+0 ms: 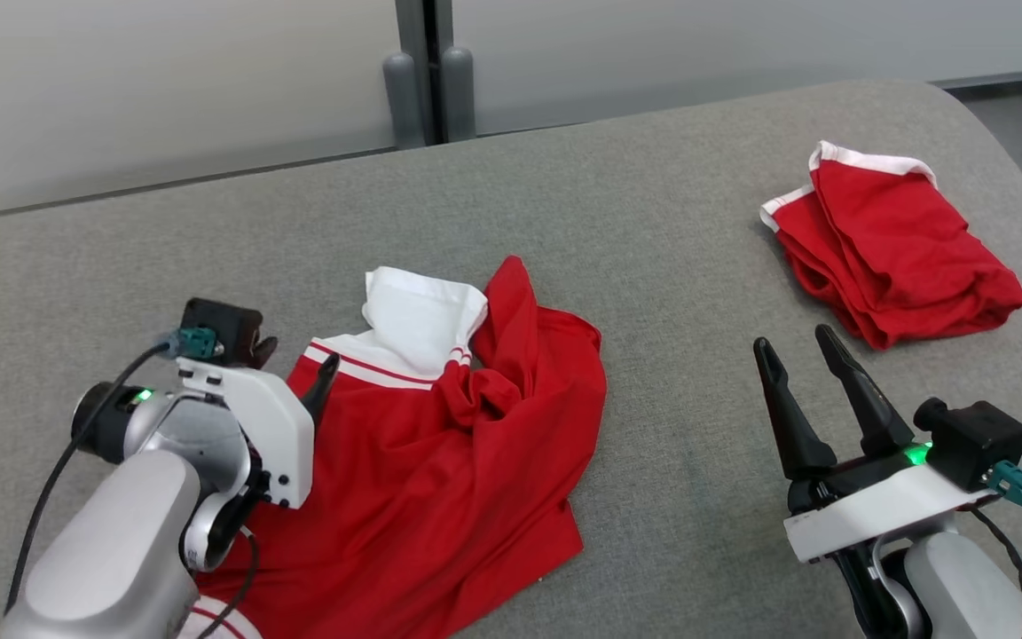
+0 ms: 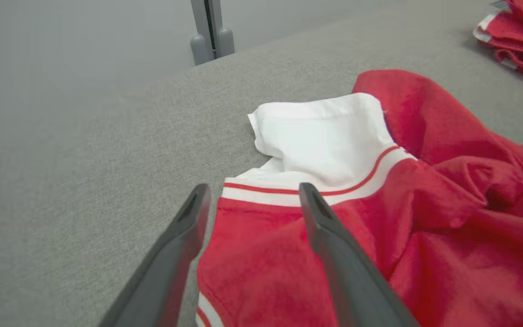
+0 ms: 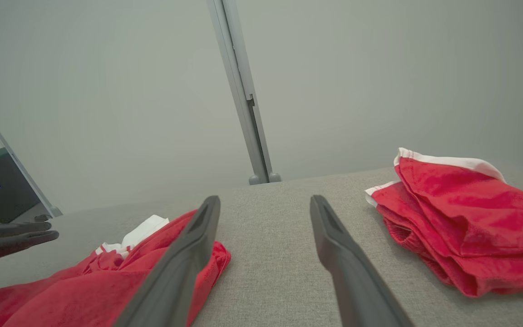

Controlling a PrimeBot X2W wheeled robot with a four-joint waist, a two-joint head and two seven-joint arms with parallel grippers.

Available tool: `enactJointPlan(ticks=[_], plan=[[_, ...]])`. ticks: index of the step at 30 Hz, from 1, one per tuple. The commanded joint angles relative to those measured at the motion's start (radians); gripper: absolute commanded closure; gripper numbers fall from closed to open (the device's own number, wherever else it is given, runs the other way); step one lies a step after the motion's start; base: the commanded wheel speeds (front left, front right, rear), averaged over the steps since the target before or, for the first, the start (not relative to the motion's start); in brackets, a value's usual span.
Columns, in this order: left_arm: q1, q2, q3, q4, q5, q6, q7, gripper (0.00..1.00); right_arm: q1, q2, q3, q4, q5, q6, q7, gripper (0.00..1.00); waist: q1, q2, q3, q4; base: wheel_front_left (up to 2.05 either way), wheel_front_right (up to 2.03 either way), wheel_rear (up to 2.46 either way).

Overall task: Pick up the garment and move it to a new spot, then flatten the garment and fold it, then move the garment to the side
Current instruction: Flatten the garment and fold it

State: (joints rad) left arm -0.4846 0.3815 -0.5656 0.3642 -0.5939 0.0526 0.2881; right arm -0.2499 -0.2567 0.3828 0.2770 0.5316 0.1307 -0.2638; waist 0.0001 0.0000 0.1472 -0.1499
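Note:
The garment (image 1: 449, 461) is red with a white collar and white striped trim, and it lies crumpled on the grey cloth surface at centre left. My left gripper (image 1: 294, 366) hovers at its left edge by the striped trim and is open. In the left wrist view my left gripper (image 2: 253, 190) has its two fingers straddling the corner of the garment (image 2: 425, 236) just below the white collar, with nothing pinched. My right gripper (image 1: 792, 342) stands open over bare surface to the garment's right, also seen open in the right wrist view (image 3: 265, 200).
A second red garment (image 1: 892, 248), folded with white trim, lies at the far right near the rounded edge of the surface (image 1: 653, 204). A grey post (image 1: 427, 80) stands behind the back edge before a pale wall. Bare cloth separates the two garments.

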Motion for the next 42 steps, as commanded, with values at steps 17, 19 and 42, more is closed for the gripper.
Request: enactJointPlan(ticks=[17,19,42], plan=[[-0.157,-0.056,-0.042,0.397,-0.045,-0.108,0.110,1.00,-0.021,0.011,-0.009,0.006,0.003,0.000,-0.001,0.00,-0.0001,0.0000,0.050,-0.113,0.00,0.00,0.00],[-0.170,-0.051,-0.034,0.407,-0.047,-0.107,0.084,1.00,-0.021,0.011,-0.009,0.007,0.003,0.000,-0.001,0.00,-0.0001,0.0000,0.044,-0.109,0.00,0.00,0.00],[-0.310,0.154,0.173,0.671,-0.112,-0.082,-0.288,0.00,-0.062,-0.011,-0.016,-0.002,-0.012,0.000,-0.001,0.00,-0.0001,0.0000,0.101,-0.062,0.00,0.00,0.00]])
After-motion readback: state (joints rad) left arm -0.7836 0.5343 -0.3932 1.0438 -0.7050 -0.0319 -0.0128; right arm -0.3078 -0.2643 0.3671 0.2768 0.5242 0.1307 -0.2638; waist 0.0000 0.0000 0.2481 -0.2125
